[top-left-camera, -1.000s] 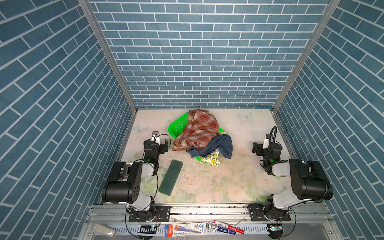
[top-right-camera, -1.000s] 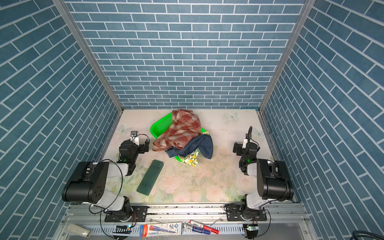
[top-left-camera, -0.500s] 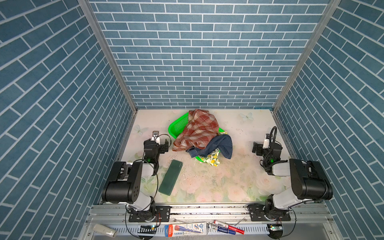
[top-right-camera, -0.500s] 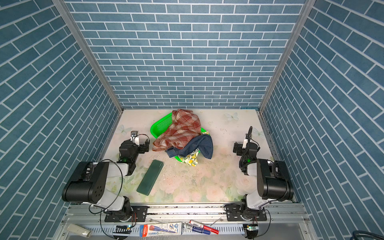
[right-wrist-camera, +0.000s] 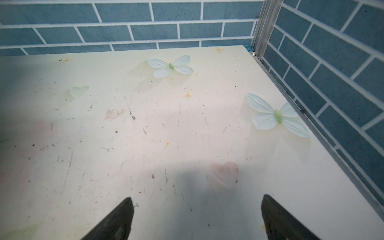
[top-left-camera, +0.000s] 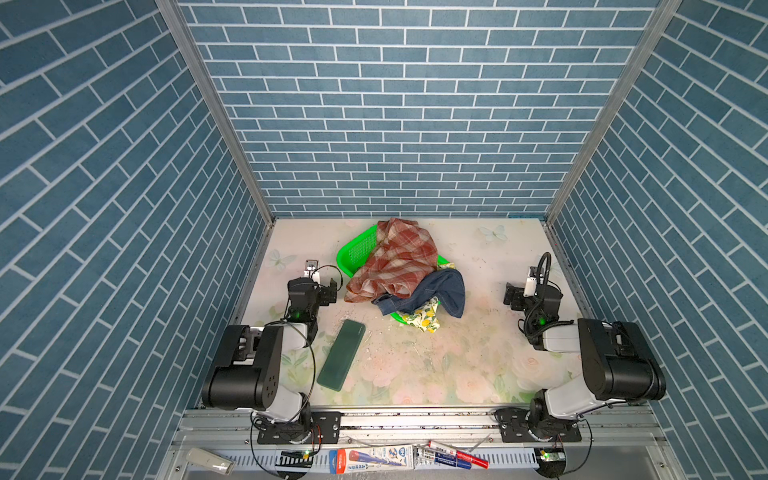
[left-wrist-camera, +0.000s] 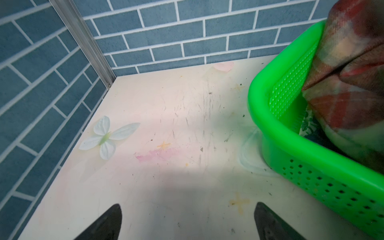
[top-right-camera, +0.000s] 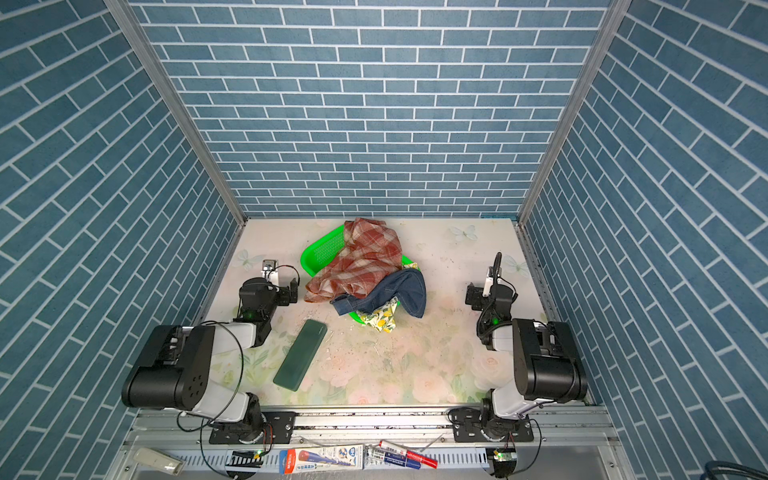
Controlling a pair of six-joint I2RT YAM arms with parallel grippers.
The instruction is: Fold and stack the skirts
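Watching from beside the rig, I see both pincers low over the counter [top-left-camera: 415, 365] with nothing in them: the left pincer [left-wrist-camera: 188, 205] has its jaws wide apart, and so does the right pincer [right-wrist-camera: 197, 198].

Nothing is folded yet. The plaid skirt [top-left-camera: 399, 257] lies just past the left pincer's tip, draped over the rim of the basket [top-left-camera: 357, 253]. The denim skirt [top-left-camera: 440, 291] sits beyond it, toward the right pincer, and spills onto the counter. The lemon skirt [top-left-camera: 424, 318] pokes out from under the denim, mostly buried. The right pincer is well apart from all three.

My worry is the tangle. A pull on the plaid could drag the denim with it, since the two overlap. It could also tip or slide the basket, which looks light and has cloth hooked over its edge. A low grab near the rim might snag a fingertip in the mesh or pinch two layers at once. The pad [top-left-camera: 341, 353] lies behind the left pincer beside its arm, so a skirt swept back that way could shove it or land on it.
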